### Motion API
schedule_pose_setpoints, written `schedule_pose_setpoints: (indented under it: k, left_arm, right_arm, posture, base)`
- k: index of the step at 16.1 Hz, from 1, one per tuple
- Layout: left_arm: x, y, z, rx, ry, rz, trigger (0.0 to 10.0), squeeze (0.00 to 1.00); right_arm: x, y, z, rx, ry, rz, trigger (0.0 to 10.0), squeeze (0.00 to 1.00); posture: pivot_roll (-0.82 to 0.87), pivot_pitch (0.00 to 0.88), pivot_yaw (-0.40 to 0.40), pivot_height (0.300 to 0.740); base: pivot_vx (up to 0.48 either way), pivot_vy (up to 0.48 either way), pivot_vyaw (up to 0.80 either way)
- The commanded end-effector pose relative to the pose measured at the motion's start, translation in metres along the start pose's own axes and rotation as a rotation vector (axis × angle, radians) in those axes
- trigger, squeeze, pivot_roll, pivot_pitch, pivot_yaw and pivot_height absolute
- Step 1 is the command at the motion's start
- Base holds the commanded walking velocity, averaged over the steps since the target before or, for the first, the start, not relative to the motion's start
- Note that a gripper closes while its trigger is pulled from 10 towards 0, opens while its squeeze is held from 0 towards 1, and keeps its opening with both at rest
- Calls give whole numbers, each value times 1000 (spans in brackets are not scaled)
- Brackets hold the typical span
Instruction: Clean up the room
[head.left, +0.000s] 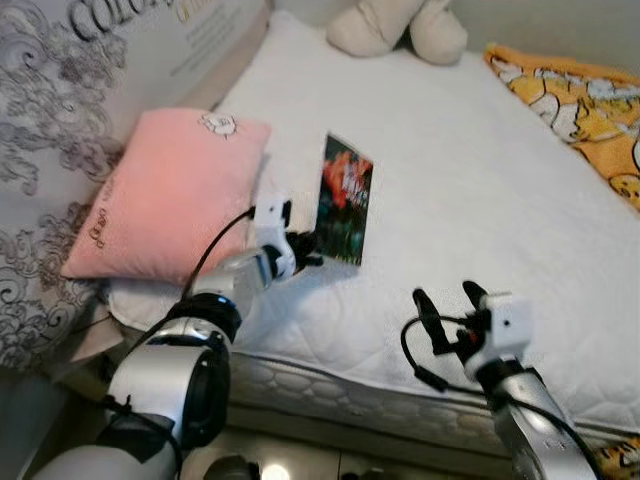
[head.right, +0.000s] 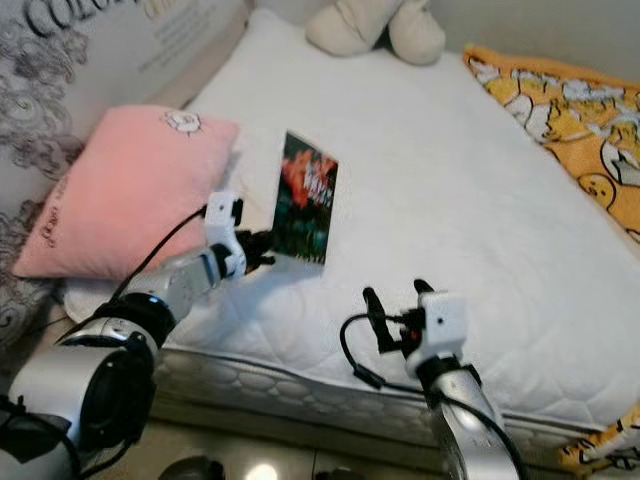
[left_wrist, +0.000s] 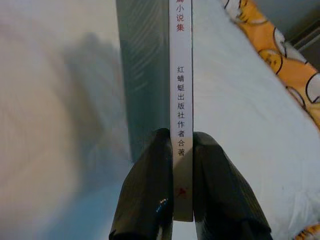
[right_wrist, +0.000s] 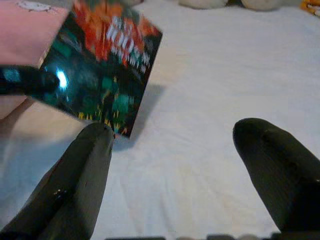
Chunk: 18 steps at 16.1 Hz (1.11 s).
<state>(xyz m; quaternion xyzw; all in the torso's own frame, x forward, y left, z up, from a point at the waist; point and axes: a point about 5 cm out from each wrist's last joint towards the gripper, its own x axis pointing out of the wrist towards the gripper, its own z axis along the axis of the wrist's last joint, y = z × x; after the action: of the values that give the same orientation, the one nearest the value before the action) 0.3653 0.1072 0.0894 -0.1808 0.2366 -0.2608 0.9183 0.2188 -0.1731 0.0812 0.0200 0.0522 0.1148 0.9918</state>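
Book (head.left: 344, 201) pinched upright in left tool (left_wrist: 181, 150), cover blurred, right tool (head.left: 450, 312) spread empty over mattress (head.left: 470, 180)

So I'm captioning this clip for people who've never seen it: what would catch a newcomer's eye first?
Probably the book with its dark, white-lettered cover, held upright over the white mattress by the left gripper, whose fingers clamp its spine. Next, the pink pillow at the bed's left edge, beside the book. The right gripper hovers open over the near edge of the mattress.
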Motion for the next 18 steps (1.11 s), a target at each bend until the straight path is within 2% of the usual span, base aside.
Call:
schedule_pose_setpoints:
  k: [1,3,4,7,8,9,10,13,14,15,18]
  left_arm:
    - [0,-2,0,18,20,-36,0,0]
    - [-3,6,-4,64,56,3,0,0]
    - [-9,16,-6,111,80,49,0,0]
    - [-20,33,-5,177,94,142,0,0]
    - [-25,43,-6,221,103,205,0,0]
    - [-29,49,-6,244,108,248,4314,0]
    - [-34,57,-6,286,115,303,10000,0]
    - [-37,60,-4,340,120,336,10000,0]
    - [-37,60,-3,355,121,338,10000,145]
    - [-37,61,-2,366,121,349,10000,1000]
    - [-38,62,-1,367,110,380,10000,1000]
  right_arm:
    - [-4,0,3,3,11,3,10000,0]
    - [-6,4,2,15,19,6,10000,0]
    - [-7,8,2,27,25,5,10000,0]
    - [-10,12,2,42,37,-1,10000,0]
    - [-12,14,2,47,41,0,10000,0]
    - [-13,15,1,50,46,1,10000,0]
    - [-15,16,-1,54,57,2,10000,0]
    - [-16,16,-2,57,64,2,10000,0]
    - [-16,17,-2,58,67,2,10000,0]
    - [-15,17,-3,59,69,2,10000,0]
    - [-16,18,-4,61,75,2,10000,0]
  posture:
    - [-153,121,-89,740]
    - [-155,120,-84,740]
    - [-157,124,-72,740]
    - [-151,136,-64,740]
    - [-149,141,-62,740]
    - [-149,146,-62,740]
    - [-149,148,-62,740]
    - [-145,154,-63,740]
    - [-145,154,-63,740]
    - [-142,155,-61,740]
    - [-142,157,-59,740]
  base:
    - [0,0,0]
    - [0,0,0]
    - [0,0,0]
    - [0,0,0]
    - [0,0,0]
    - [0,0,0]
    - [0,0,0]
    - [0,0,0]
    - [0,0,0]
    - [0,0,0]
    - [0,0,0]
